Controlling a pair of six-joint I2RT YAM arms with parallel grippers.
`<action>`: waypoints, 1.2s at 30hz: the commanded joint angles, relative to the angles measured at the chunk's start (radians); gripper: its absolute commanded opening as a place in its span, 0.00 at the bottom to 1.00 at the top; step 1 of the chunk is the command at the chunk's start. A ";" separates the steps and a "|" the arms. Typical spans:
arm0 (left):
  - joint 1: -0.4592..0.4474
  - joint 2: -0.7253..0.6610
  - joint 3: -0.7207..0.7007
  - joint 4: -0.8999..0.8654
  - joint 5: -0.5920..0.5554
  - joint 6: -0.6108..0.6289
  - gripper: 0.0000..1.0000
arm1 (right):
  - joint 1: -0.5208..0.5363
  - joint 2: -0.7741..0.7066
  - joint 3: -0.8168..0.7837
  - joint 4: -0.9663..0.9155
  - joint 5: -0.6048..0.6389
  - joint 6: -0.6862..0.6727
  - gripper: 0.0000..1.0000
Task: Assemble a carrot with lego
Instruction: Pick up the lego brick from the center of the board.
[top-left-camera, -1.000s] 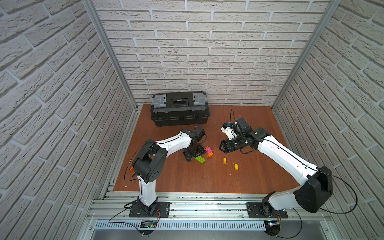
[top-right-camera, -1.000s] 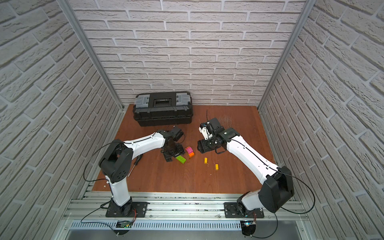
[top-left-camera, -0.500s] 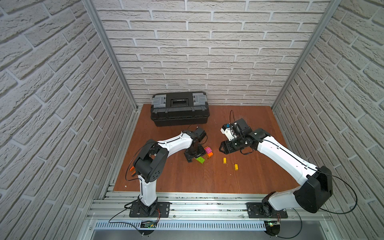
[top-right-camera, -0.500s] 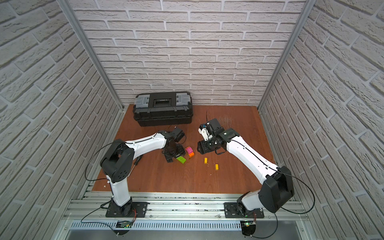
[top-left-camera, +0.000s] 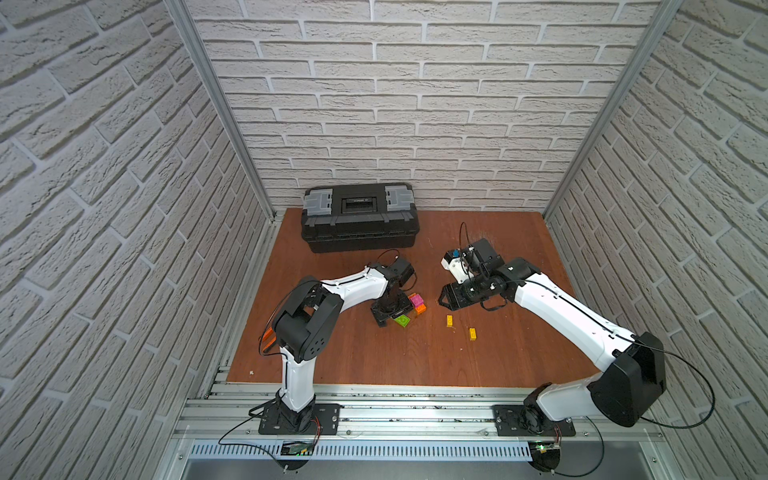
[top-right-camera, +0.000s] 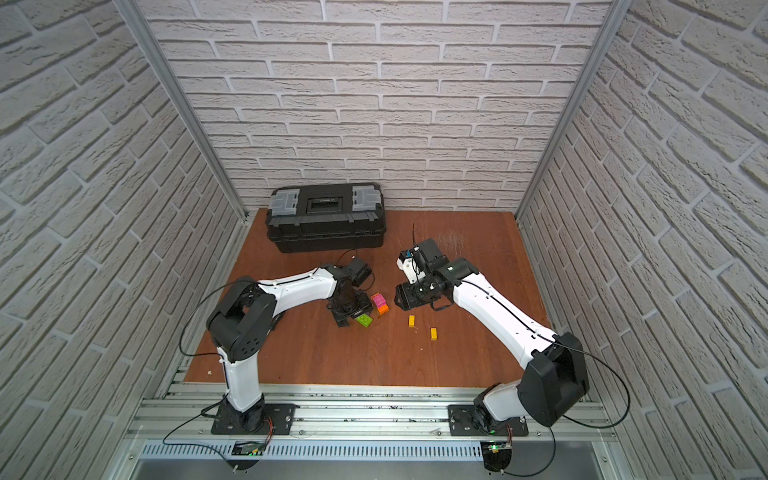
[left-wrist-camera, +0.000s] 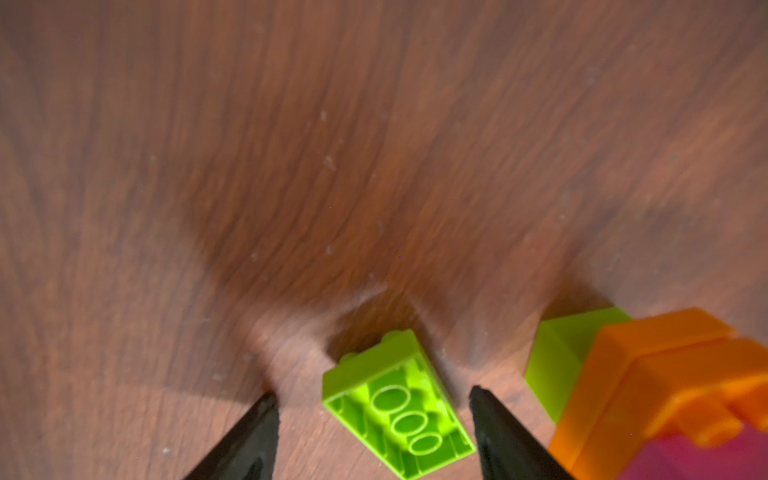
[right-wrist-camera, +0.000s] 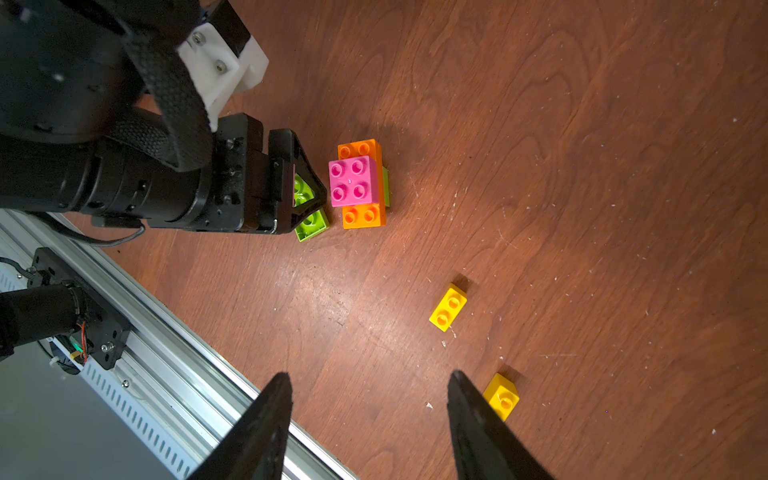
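1. The brown wooden tabletop (top-left-camera: 374, 357) carries everything. No brick on it has shifted since a second ago.
2. The black toolbox (top-left-camera: 360, 218) sits closed at the back wall, well apart from the bricks.
3. My left pincer (left-wrist-camera: 374, 399) points down at the tabletop with its jaws spread. One fingertip stands on each side of a loose brick with a gap on both sides, so it pinches nothing. In both top views it sits almost where it did a second ago.
4. My right pincer (right-wrist-camera: 368, 380) is spread too, with only bare wood between the tips. It hangs near the carrot, barely moved.
5. The carrot (right-wrist-camera: 359, 183) rests on the tabletop, unheld, just beside my left pincer. It has a pink brick on orange, with lime-green showing at one edge.
6. The lime-green brick (left-wrist-camera: 399, 411) lies between my left fingertips, its hollow underside toward the wrist camera.
7. Two yellow bricks (right-wrist-camera: 448, 307) (right-wrist-camera: 503, 397) lie apart from each other and from the carrot, nearer my right pincer.
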 joint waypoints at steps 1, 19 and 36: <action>-0.006 0.039 0.008 0.009 -0.003 -0.009 0.72 | -0.006 -0.039 -0.003 0.005 -0.009 -0.010 0.61; -0.006 -0.008 -0.097 0.085 -0.012 -0.017 0.36 | -0.006 -0.050 -0.007 -0.009 0.026 0.024 0.59; -0.007 -0.519 -0.412 0.617 -0.075 0.140 0.05 | -0.007 -0.127 0.066 -0.054 0.108 0.133 0.64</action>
